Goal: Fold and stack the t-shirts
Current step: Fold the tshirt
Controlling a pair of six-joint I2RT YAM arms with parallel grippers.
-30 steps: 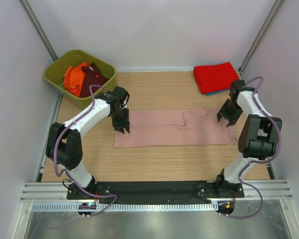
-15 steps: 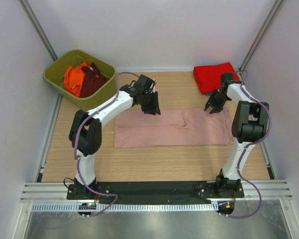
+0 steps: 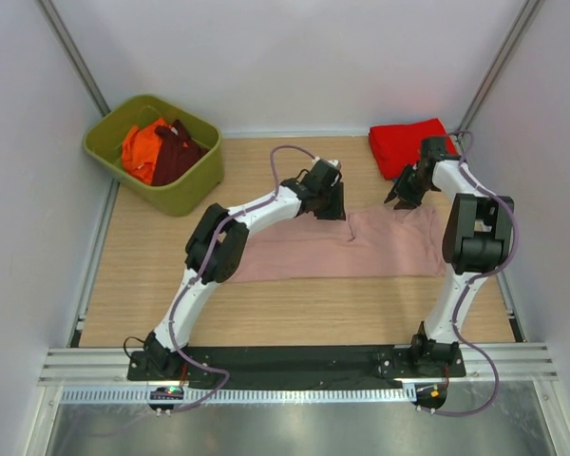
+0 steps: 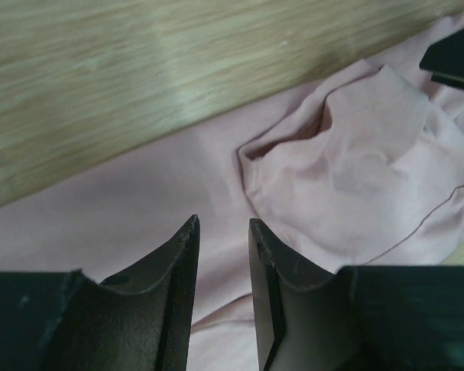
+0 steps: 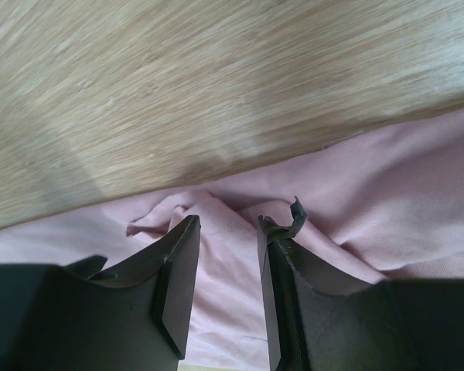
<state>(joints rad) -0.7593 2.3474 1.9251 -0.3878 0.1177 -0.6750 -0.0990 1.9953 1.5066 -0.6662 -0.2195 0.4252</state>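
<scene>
A dusty-pink t-shirt [image 3: 361,249] lies folded into a long strip across the middle of the wooden table. My left gripper [image 3: 331,205] is open just above its far edge near the middle, over a puckered fold [image 4: 356,154]. My right gripper [image 3: 405,195] is open over the shirt's far edge, right of the middle, with bunched pink cloth [image 5: 232,232] between and below its fingers. A folded red t-shirt [image 3: 407,144] lies on a blue one at the back right. Orange [image 3: 141,150] and maroon [image 3: 176,152] t-shirts sit in the bin.
An olive-green bin [image 3: 195,185] stands at the back left of the table. White walls and metal posts close in the back and sides. The arm bases sit on a black rail at the near edge.
My left gripper has swept from the shirt's left end to its far middle edge. My right gripper has moved from the right end back and left to the far edge, right of the middle.
</scene>
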